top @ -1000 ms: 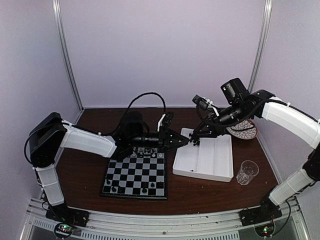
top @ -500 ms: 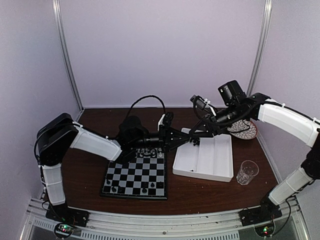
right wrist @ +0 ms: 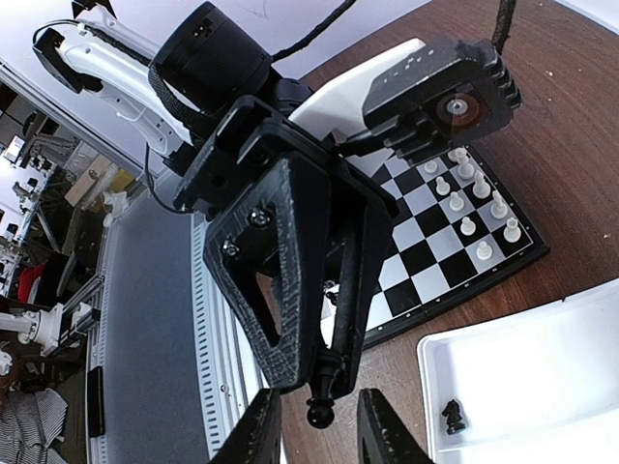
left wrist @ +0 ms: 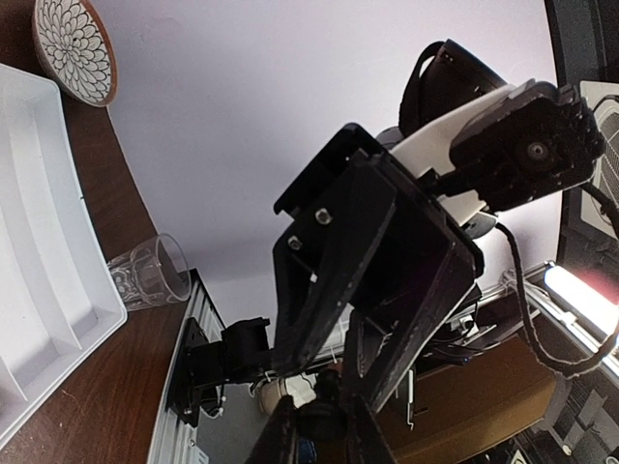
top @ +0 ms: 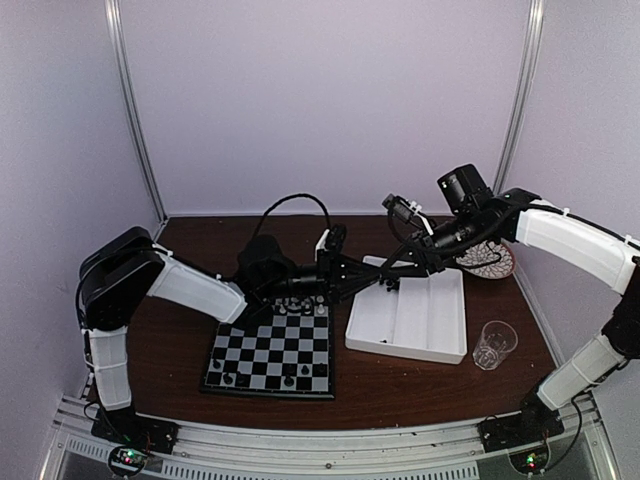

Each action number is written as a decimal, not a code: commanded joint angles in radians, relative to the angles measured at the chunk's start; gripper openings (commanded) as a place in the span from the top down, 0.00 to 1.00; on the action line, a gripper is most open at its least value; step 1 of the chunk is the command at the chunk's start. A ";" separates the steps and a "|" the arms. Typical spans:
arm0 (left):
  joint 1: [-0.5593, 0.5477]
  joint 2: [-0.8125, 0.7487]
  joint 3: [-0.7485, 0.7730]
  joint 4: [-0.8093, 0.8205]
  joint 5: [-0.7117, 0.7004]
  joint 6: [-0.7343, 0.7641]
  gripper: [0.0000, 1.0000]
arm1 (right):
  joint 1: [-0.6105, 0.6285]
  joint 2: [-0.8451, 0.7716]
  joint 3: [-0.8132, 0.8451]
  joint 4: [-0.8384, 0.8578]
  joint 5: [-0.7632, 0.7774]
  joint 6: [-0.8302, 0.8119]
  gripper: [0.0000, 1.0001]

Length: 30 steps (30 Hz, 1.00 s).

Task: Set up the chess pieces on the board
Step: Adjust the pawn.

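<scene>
Brown table (top: 170, 340) holds the board (top: 270, 355) and a white tray (top: 420, 325), and from the top we see both arms meet just over the tray's far left corner, but not what is between them. Both wrist views show us the left gripper (right wrist: 327, 375) pinching a black piece (right wrist: 319, 413). The right gripper (right wrist: 319, 393) is open, with one finger on each side of the piece.

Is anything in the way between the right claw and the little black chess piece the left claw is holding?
Nothing visible. The black chess piece pokes out of the tip of the left gripper, which is closed on it. The right gripper is open, and in its own camera view it has one finger on each side of the piece with only air between.
</scene>
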 commanded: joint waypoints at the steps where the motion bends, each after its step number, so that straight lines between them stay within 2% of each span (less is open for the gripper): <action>1: 0.005 0.006 0.010 0.089 -0.008 -0.013 0.92 | -0.003 -0.015 -0.008 0.003 0.000 -0.008 0.72; 12: 0.006 0.008 0.010 0.085 0.000 -0.019 0.91 | -0.005 -0.016 -0.003 0.022 -0.007 0.005 0.90; 17: 0.005 0.013 0.010 0.079 0.006 -0.018 0.88 | -0.005 -0.021 0.002 0.012 0.015 -0.004 0.95; 20: 0.009 0.009 0.000 0.074 0.005 -0.012 0.74 | -0.005 -0.019 0.028 -0.023 0.063 -0.029 0.96; 23: 0.030 -0.049 -0.053 0.017 0.000 0.044 0.50 | 0.001 -0.011 0.070 -0.093 0.120 -0.094 0.96; 26: 0.084 -0.189 -0.124 -0.225 0.019 0.177 0.39 | 0.023 -0.007 0.099 -0.142 0.184 -0.139 0.96; 28: 0.134 -0.310 -0.147 -0.492 0.013 0.355 0.38 | 0.062 0.000 0.116 -0.176 0.251 -0.175 0.96; 30: 0.184 -0.434 -0.100 -0.985 -0.066 0.585 0.36 | 0.114 0.017 0.137 -0.207 0.324 -0.216 0.96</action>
